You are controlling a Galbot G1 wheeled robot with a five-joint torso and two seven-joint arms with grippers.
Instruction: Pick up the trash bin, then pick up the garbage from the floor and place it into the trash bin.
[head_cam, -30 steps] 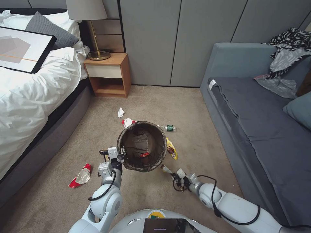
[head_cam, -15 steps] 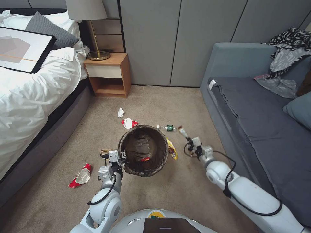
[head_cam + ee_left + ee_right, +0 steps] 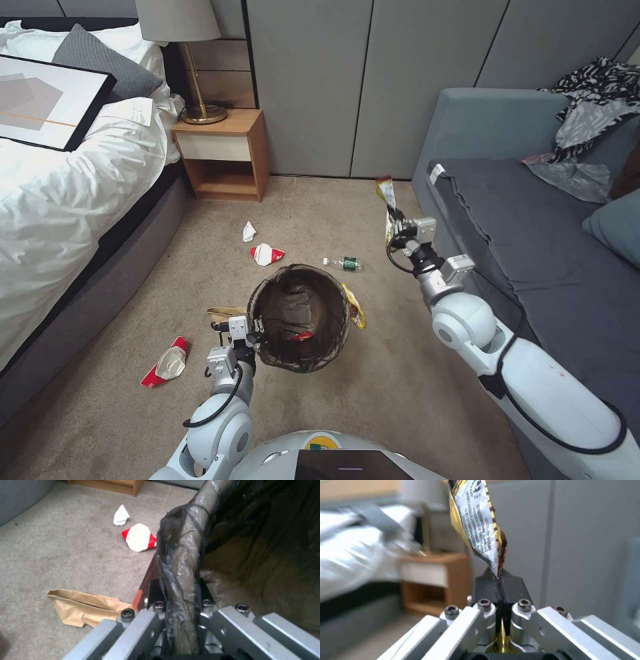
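Left gripper (image 3: 255, 328), lower centre of the head view: jaws clamped on the near-left rim of the trash bin (image 3: 300, 317), which hangs off the carpet with its dark liner folded over the edge. In the left wrist view the rim (image 3: 181, 562) runs straight between the fingers.

Right gripper (image 3: 398, 227), right of centre and raised: pinched tight on the middle of a yellow snack wrapper (image 3: 385, 193), which stands up above the fingertips, well apart from the bin. The right wrist view has the wrapper (image 3: 480, 522) rising from the shut black pads (image 3: 511, 587).

Beige carpet (image 3: 373, 393). Just beside the bin: brown paper bag (image 3: 225, 311) at its left, another yellow wrapper (image 3: 354, 308) at its right. Lower left, a red-and-white packet (image 3: 167, 363). Beyond the bin: second red-and-white packet (image 3: 266, 254), green-labelled bottle (image 3: 345, 263), white paper scrap (image 3: 248, 231).

Bed (image 3: 53, 200) at left, grey sofa (image 3: 533, 233) at right, wooden nightstand (image 3: 223, 157) with a lamp (image 3: 183, 40) at upper left, grey wall panels (image 3: 347, 80) behind.
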